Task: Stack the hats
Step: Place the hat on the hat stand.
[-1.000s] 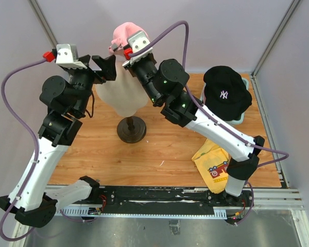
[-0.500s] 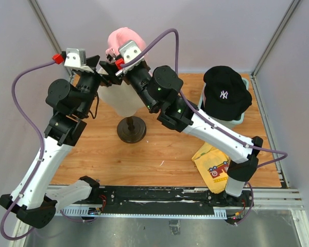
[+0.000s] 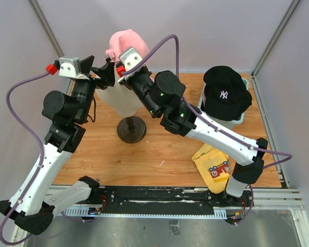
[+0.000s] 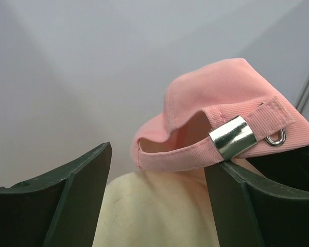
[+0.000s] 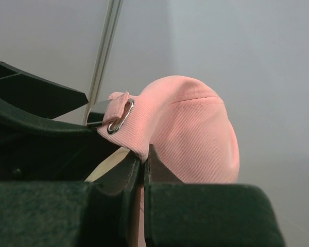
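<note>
The pink hat (image 3: 124, 41) is sitting on top of the mannequin head (image 3: 118, 100), which is standing on the desk (image 3: 170, 149) so that the crown keeps its shape for gripping. The right end effector (image 5: 144, 163) is pinching narrow on the hat's rear rim, just beside the strap (image 4: 195, 154), probably because that edge is the only loose fabric clear of the mannequin head. The left end effector (image 4: 157, 164) is spread wide and holding nothing, and its fingers are bracketing the strap and metal buckle (image 4: 232, 136), apparently to take a second grip. The strap is facing the arms, so the hat's long axis is judged to be running away from them, with the brim hidden beyond the mannequin head. The black hat (image 3: 226, 92) is resting on a pale container (image 3: 243, 120) to the right of the mannequin head, serving as the likely stacking base.
</note>
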Robot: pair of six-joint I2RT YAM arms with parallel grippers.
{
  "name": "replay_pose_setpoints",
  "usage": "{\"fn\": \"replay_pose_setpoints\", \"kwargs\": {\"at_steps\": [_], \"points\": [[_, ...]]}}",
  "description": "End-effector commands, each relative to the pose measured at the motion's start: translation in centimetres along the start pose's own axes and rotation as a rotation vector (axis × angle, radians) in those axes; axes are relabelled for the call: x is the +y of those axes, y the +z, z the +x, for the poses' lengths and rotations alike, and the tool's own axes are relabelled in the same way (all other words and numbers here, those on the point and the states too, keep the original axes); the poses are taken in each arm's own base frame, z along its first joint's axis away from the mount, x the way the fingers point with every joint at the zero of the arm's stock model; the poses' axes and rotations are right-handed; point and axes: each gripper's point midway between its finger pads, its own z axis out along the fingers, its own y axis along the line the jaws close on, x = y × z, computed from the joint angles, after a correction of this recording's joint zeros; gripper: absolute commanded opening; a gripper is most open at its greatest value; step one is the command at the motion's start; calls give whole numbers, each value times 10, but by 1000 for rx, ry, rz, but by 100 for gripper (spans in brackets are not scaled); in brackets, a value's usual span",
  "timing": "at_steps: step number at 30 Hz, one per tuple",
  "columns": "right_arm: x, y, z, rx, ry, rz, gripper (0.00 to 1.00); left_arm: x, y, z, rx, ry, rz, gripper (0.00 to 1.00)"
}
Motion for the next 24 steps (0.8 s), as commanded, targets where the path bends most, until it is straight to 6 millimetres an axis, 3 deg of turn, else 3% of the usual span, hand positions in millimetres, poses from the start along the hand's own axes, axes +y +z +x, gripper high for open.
{"fn": "replay_pose_setpoints", "kwargs": {"at_steps": [1, 13, 22, 24], "points": [[-5, -12, -35, -91, 34, 1, 1, 6, -1, -17, -82, 36, -21, 75], [-1, -20, -36, -101, 31, -22, 1, -9, 5, -20, -140, 77, 65, 52], [0, -21, -35, -102, 24, -29, 1, -4, -3, -32, -200, 106, 49, 17], [0, -21, -35, -103, 24, -31, 1, 2, -7, -34, -217, 109, 24, 13]]}}
